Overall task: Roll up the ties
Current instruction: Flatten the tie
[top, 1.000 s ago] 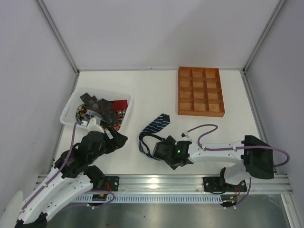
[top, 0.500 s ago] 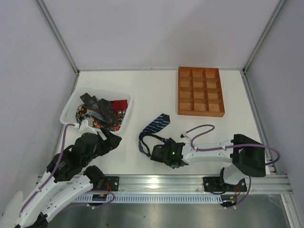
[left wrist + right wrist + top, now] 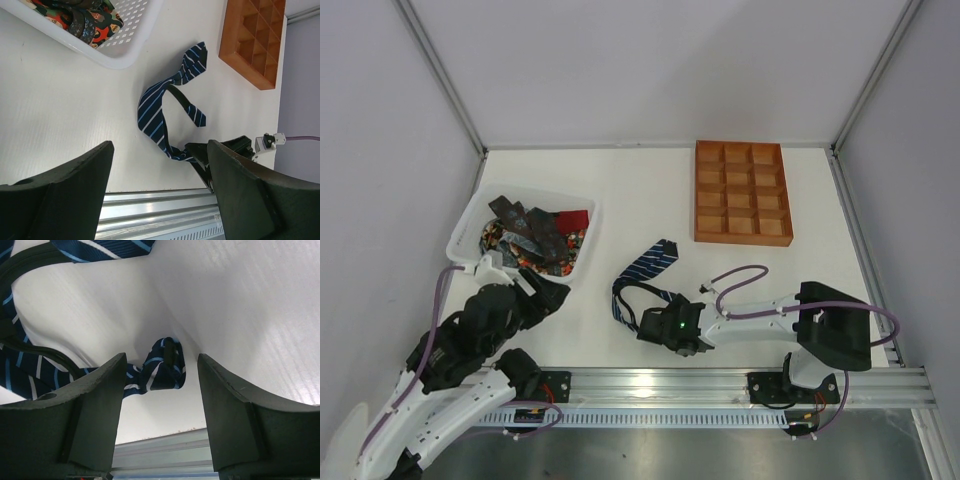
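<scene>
The left fingers (image 3: 65, 190) have risen a little higher above the counter (image 3: 650, 190) and stand wide and empty. The white basket (image 3: 538, 192) of patterned ties (image 3: 530, 236) now lies beyond their tips rather than under them. Ahead of them and to their right, the navy striped tie (image 3: 651, 262) lies looped on the counter, seemingly where it was a second ago. The right fingers (image 3: 95, 405) have lowered to the counter and drawn in to a middling gap, so a bunched fold of that tie sits between them, not yet clearly pinched. This looks like the start of a grasp to begin rolling. The orange-brown compartment tray (image 3: 741, 240) sits well apart from them on the far side, unchanged.
</scene>
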Tool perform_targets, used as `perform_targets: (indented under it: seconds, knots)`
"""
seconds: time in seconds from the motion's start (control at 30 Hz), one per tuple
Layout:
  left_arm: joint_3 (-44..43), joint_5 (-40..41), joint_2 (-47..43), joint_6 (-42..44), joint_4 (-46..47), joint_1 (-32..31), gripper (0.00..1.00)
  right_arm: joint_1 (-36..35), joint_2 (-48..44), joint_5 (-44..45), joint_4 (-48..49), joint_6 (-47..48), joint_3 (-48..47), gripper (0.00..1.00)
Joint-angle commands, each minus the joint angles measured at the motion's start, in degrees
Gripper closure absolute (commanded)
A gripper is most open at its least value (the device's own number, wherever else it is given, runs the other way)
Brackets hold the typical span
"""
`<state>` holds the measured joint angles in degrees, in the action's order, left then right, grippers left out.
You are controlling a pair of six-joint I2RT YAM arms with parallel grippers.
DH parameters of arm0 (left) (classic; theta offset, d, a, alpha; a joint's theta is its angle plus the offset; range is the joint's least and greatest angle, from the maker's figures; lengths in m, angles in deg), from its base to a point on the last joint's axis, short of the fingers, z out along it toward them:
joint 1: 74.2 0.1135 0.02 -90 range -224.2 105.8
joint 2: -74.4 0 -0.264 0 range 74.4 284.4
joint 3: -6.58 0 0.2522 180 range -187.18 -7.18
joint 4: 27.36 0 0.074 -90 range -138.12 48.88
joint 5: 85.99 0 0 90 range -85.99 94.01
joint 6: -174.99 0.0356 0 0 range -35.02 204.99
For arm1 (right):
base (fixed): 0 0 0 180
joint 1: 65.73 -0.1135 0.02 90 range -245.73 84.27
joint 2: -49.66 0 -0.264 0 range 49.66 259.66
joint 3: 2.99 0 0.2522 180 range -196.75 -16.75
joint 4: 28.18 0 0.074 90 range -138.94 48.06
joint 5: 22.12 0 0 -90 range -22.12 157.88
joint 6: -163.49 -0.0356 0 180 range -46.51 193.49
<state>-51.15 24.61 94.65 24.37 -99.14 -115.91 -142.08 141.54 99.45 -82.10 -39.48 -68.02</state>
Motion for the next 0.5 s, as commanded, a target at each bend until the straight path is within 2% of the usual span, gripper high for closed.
perform_targets:
  seconds: [0.0, 0.17, 0.27, 0.3, 0.37, 0.4, 0.47]
  knots:
    - [-2.70, 0.32, 0.23, -0.64, -0.52, -0.03, 0.18, 0.16, 1.02, 2.62, 1.22, -18.34, 0.29, 0.36]
    - [-3.23, 0.84, 0.32, -0.11, -1.04, -0.12, 0.17, 0.07, 1.55, 3.14, 1.67, -19.04, -0.15, 0.41]
    - [-3.67, 0.67, 0.40, 0.41, -1.04, -0.03, 0.18, 0.33, 1.11, 3.41, 2.80, -19.05, 0.72, 0.60]
    - [-4.02, 0.41, 0.32, 0.68, -0.96, -0.03, 0.17, 0.51, 0.68, 3.76, 2.72, -17.83, 0.64, 0.73]
    - [-4.20, -0.38, 0.40, 2.78, 0.01, -0.03, 0.18, 0.86, -0.03, 6.30, 3.07, -13.88, 0.47, 0.83]
    - [-4.37, -0.91, 0.49, 3.66, 0.62, -0.03, 0.18, 1.73, -1.07, 7.18, 2.64, -7.85, 0.12, 0.92]
    - [-4.72, -2.58, 0.67, 6.21, 2.03, -0.12, 0.18, 3.40, -3.18, 9.55, 2.72, 1.29, -0.50, 1.00]
